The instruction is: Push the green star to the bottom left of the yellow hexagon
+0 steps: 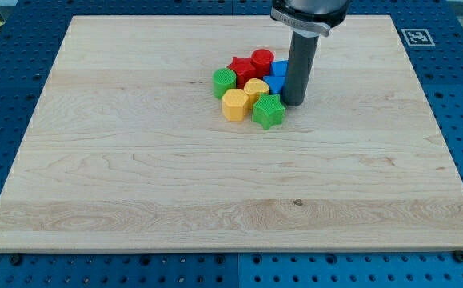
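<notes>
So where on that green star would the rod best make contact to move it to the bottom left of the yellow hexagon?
I cannot grip; I only push with my tip. The green star sits at the yellow hexagon's right, touching it. My tip stands just to the star's upper right. I would probably press the star's right side, sending it down and around under the hexagon toward the view's left.

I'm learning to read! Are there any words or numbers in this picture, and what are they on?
No words or numbers can be read anywhere.
The only sign is a small black-and-white square marker on the blue speckled surface beside the pale wooden board, at the view's top right corner; it holds a pattern, not letters.
The coloured blocks carry no writing.
</notes>
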`<state>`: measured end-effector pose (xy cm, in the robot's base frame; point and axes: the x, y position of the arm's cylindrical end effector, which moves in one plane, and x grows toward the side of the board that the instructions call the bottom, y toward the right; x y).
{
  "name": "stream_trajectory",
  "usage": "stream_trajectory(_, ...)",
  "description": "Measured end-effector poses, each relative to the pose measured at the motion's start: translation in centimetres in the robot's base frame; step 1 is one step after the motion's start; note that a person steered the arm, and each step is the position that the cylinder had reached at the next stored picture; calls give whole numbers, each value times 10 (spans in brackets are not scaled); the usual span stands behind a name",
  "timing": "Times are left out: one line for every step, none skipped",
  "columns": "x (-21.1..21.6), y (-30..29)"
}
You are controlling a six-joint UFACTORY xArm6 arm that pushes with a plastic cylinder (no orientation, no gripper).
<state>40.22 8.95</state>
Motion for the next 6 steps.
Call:
stream_trajectory(0, 0)
stream_trajectory(0, 0)
stream_trajectory(0, -1)
stream_trajectory(12, -5)
stream_trajectory(30, -5)
stream_trajectory(41, -5)
